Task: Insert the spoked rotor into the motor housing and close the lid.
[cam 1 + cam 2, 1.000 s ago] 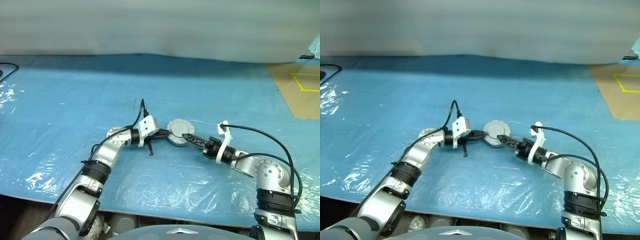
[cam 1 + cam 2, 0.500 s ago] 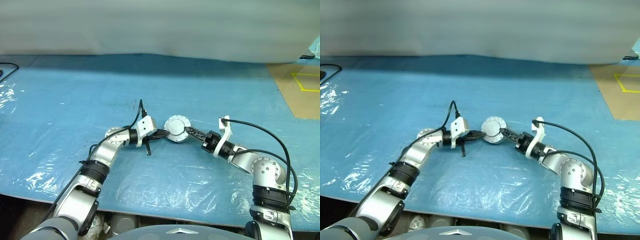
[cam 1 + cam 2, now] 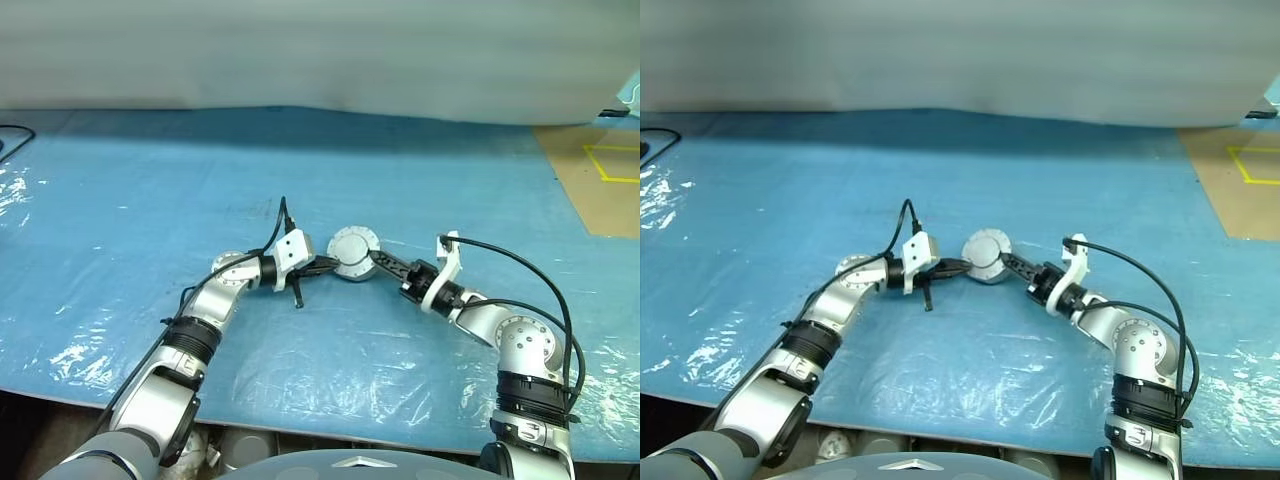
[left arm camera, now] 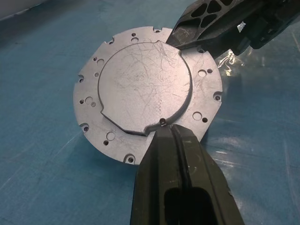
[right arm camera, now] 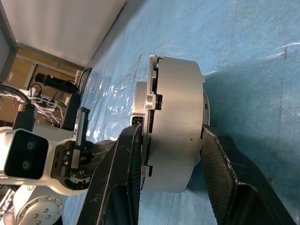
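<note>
The motor housing [image 5: 176, 117], a short silver cylinder, is held tilted, lid face up toward the head camera, just over the blue sheet with my right gripper [image 5: 171, 130] shut on it. One finger presses the lid side and the other the base. The lid [image 4: 140, 89] is a round silver plate with small holes. It lies flat against the housing and faces my left gripper [image 4: 172, 131], which is shut with its tips touching the lid's raised centre. From the head, the lid [image 3: 352, 250] sits between the left gripper [image 3: 325, 266] and the right gripper [image 3: 375, 260]. The spoked rotor is hidden.
A shiny blue plastic sheet [image 3: 150, 200] covers the table, whose front edge runs near my body. A brown board with yellow tape [image 3: 600, 180] lies at the back right. A black cable [image 3: 10, 135] sits at the far left. A pale wall closes the back.
My right gripper's fingers have closed around the housing, which has tipped up a little, its lid face now rounder to the head camera. The left gripper has stayed shut against the lid.
</note>
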Motion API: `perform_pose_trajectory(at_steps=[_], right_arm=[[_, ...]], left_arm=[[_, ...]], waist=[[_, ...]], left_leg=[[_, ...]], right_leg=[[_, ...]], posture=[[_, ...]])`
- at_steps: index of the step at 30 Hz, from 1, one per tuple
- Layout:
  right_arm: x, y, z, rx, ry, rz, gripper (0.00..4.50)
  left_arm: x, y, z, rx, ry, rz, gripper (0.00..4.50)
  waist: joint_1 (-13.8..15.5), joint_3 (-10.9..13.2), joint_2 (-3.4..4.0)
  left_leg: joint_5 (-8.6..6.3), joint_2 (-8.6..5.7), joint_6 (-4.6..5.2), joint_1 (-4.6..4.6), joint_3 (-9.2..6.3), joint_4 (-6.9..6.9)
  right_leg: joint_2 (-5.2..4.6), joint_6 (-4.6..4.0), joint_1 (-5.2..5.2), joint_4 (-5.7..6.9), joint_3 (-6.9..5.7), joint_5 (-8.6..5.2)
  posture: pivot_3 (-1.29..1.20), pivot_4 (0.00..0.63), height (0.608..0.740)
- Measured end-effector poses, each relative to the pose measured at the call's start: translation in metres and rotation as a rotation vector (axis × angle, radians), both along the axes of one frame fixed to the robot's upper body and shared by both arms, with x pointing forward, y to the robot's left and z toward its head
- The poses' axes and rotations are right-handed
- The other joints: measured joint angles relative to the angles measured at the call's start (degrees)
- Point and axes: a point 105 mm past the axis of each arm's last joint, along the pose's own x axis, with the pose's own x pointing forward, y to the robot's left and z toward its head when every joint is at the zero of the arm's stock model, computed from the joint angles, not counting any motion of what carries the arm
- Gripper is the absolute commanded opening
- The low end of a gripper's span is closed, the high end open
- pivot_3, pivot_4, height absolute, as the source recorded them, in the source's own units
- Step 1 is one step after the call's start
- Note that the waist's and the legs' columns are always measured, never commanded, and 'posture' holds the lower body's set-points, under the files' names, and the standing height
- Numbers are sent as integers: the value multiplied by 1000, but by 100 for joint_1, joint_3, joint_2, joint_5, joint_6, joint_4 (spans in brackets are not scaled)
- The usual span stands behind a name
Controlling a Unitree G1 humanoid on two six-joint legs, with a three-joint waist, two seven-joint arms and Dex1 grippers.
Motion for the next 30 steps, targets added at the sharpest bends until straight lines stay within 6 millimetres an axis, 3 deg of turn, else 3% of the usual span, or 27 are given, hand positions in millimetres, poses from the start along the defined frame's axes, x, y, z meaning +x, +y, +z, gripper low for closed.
perform_pose_trajectory(at_steps=[3, 18, 22, 26, 30], right_arm=[[1, 0, 0, -1, -4, -3, 1155], [11, 6, 0, 33, 21, -14, 1156], [15, 8, 1, 44, 23, -8, 1156], [19, 13, 2, 68, 32, -7, 1156], [27, 17, 7, 115, 49, -30, 1156]], left_arm=[[0, 0, 0, 3, 0, 1, 0], [9, 13, 8, -69, 70, 66, 0], [19, 24, 33, -205, 112, 125, 0], [24, 48, 72, -391, 188, 159, 0], [29, 71, 85, -492, 264, 223, 0]], waist=[[1, 0, 0], [-25, 3, 2], [-27, 4, 3], [-93, 5, 4], [-136, 9, 8]], left_leg=[[0, 0, 0, 3, 1, 0], [0, -1, -1, -2, 2, 0], [1, -8, -2, -43, 1, 4], [1, -5, -2, -62, -3, 5], [1, -7, -2, -67, -3, 7]], right_leg=[[-2, -7, 2, 0, 2, -4], [3, -15, -8, 5, 1, -8], [12, -1, -43, 8, -1, 4], [19, -4, -61, 17, -7, 6], [17, -3, -61, 13, -7, 6]], posture=[[0, 150, 740], [0, 150, 740], [0, 150, 740], [0, 150, 740], [0, 150, 740]])
